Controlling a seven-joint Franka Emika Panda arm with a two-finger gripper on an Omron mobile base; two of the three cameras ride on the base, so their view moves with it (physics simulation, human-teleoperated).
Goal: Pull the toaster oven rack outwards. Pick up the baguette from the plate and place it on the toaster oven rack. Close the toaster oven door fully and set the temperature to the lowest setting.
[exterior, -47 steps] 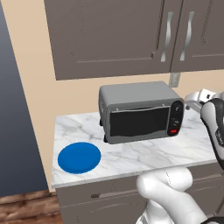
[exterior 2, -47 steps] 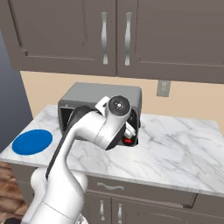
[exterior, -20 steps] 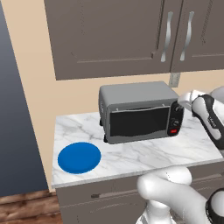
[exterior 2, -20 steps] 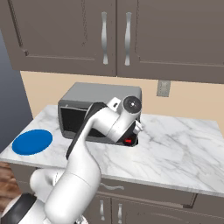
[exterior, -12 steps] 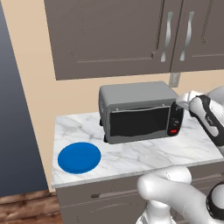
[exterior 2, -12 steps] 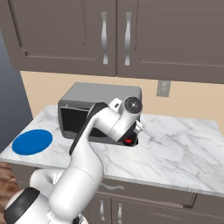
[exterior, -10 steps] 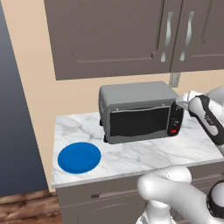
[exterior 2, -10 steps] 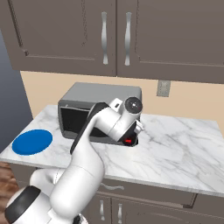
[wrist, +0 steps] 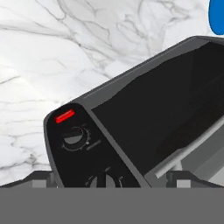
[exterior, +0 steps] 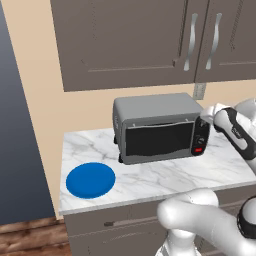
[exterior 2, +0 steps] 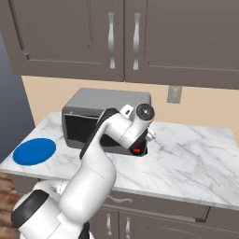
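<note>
Hand view looks straight onto the oven's [wrist: 144, 113] dark control panel [wrist: 83, 144], with a red button [wrist: 64, 116] above two black knobs [wrist: 74, 136], so the pincer [wrist: 109, 181] seems lined up on the knobs to turn the temperature down. Its jaws stand wide and released, gripping nothing; only the tips peek up at the bottom. The door [exterior: 159, 139] looks shut, its dark glass flush with the frame. From the left base view, the oven sits toward the back of the desk [exterior: 150, 175], and the blue plate [exterior: 90, 179] lies bare near the front left corner, with no baguette on it. I judge the bread is inside, though the glass hides it. Right base view has the arm crossing the oven's front, blocking the panel.
</note>
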